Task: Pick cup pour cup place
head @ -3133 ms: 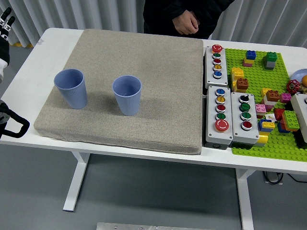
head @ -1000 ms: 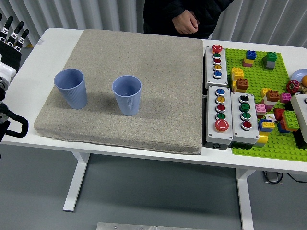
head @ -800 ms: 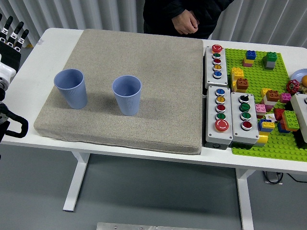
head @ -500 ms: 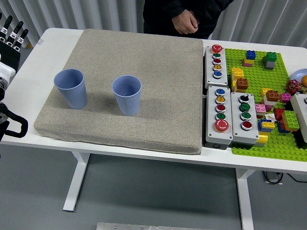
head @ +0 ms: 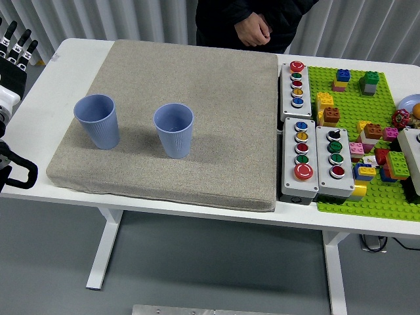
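Note:
Two blue ribbed cups stand upright on a grey mat (head: 216, 105). The left cup (head: 98, 121) is near the mat's left edge, the right cup (head: 174, 130) a little right of it. My left hand (head: 13, 49) is at the picture's left edge, off the table's far left corner, fingers spread and pointing up, holding nothing, well apart from the cups. My right hand is out of view.
Three grey button boxes (head: 296, 84) (head: 300, 157) (head: 335, 161) lie right of the mat. A green baseplate (head: 367, 197) with several bricks is at the far right. A person in dark clothes stands at the far side, hands (head: 254, 30) together.
My left hand has moved further into view at the left edge since three seconds ago; over the last second it has hardly moved. The cups have not moved.

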Controlling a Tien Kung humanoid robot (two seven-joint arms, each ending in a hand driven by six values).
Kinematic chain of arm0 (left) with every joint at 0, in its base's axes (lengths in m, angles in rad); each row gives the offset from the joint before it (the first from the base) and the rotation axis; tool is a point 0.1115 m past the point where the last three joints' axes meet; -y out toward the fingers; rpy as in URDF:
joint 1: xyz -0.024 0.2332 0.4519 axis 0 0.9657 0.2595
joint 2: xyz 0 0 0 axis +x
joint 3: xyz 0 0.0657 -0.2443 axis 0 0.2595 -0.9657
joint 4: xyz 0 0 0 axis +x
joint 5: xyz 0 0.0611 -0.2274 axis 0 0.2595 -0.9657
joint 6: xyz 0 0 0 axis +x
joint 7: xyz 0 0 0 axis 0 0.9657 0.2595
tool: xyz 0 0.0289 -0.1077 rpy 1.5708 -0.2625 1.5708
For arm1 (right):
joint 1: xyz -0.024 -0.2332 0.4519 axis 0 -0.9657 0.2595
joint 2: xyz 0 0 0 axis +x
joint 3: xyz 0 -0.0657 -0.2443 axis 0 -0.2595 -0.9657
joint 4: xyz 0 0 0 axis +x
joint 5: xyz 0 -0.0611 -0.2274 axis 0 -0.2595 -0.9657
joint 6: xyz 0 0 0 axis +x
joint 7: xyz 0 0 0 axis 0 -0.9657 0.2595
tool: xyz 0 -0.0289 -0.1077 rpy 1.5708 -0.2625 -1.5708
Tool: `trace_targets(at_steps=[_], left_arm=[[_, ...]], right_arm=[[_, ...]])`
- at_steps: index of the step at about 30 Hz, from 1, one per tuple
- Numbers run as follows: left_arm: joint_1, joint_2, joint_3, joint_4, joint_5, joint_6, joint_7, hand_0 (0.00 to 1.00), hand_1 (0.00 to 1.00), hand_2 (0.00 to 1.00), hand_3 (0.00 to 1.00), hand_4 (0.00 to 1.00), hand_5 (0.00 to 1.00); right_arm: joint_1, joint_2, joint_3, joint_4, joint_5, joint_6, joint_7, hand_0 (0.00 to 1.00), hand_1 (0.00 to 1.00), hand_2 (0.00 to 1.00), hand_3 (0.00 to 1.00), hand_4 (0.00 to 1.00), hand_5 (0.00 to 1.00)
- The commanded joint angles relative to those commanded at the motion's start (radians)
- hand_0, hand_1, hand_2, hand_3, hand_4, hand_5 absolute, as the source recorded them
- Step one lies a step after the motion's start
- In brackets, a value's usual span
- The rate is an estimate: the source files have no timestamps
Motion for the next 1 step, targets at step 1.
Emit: trace_targets(at_steps=[1], left_arm=[[0.001, 0.000, 0.000, 0.000, 0.000, 0.000, 0.000, 0.822, 0.810, 0.940, 0.982, 0.838, 0.998]], right_arm=[[-0.001, 0.000, 0.001, 0.000, -0.002, 0.000, 0.000, 0.721, 0.687, 0.734, 0.694, 0.319, 0.284]])
